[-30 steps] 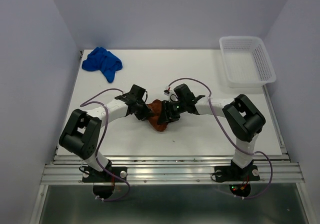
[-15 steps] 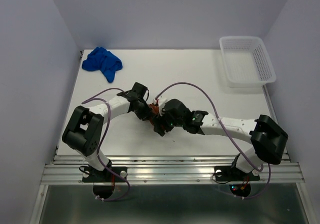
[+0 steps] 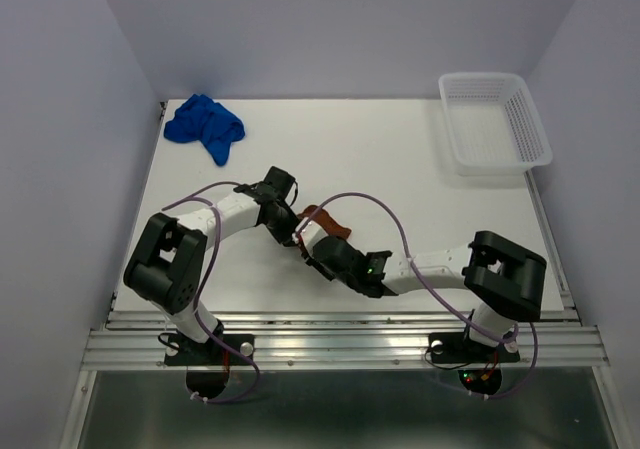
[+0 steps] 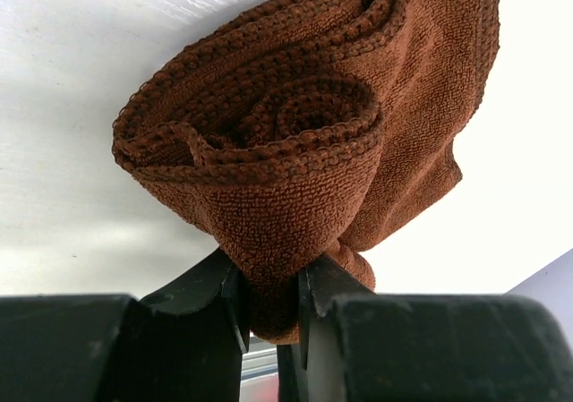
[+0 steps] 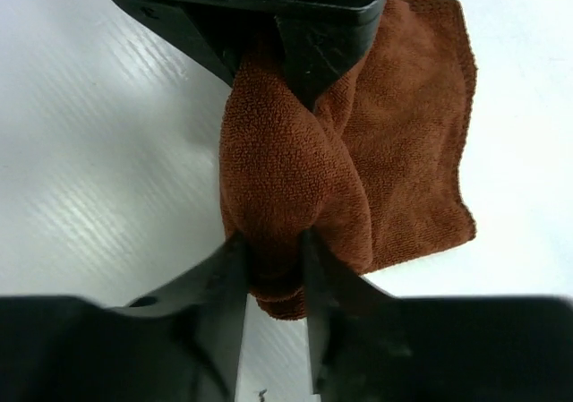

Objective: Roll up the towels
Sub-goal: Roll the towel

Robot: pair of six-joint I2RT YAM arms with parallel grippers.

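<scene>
"Brown towel (image 4: 295, 151), who holds it?"
"Both of mine. My left gripper (image 4: 269, 308) pinches one end of the roll and my right gripper (image 5: 273, 268) the other, jaws narrow and full of cloth."
"What changed?"
"My right arm has swung low to the near side. Before, it reached in from the right."
"How does it lie?"
"It runs straight ahead from my right fingers to the left ones, with a loose flap to the right. Far beyond, to the left, is the blue towel (image 3: 205, 127)."
</scene>
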